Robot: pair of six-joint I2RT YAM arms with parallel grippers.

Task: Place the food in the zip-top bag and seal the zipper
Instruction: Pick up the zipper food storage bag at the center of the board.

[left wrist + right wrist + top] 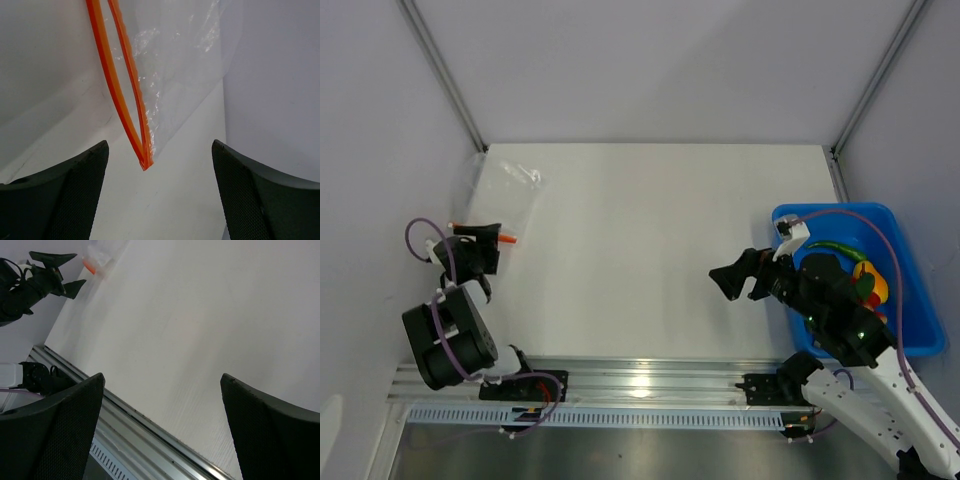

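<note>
None of the food has gone into the zip-top bag [505,195] yet, so by my reckoning the task is at its very start. The clear bag lies at the far left corner of the counter [650,250], close to the side wall. Its zipper [117,95] is not sealed: through my left wrist camera the two orange strips run apart and meet only at their near end, so the mouth is open.

My left gripper [159,150] has its jaws spread wide. That near end of the zipper sits between them, and neither finger appears to touch it. I cannot pick out a slider tab from here.

My right gripper [740,275] is also spread and holds nothing. It hangs over bare counter, just beside the blue bin [840,212] at the right edge. The food sits in that bin, well apart from the bag. I can see the long green pepper [835,247] and the yellow-orange pepper [875,280]. A bit of red beside them is probably the cherry tomatoes [863,292], though my own right arm covers much of the bin.

Everything is left to do: fetch each piece across the counter, get it through the open mouth, then run the zipper closed.
</note>
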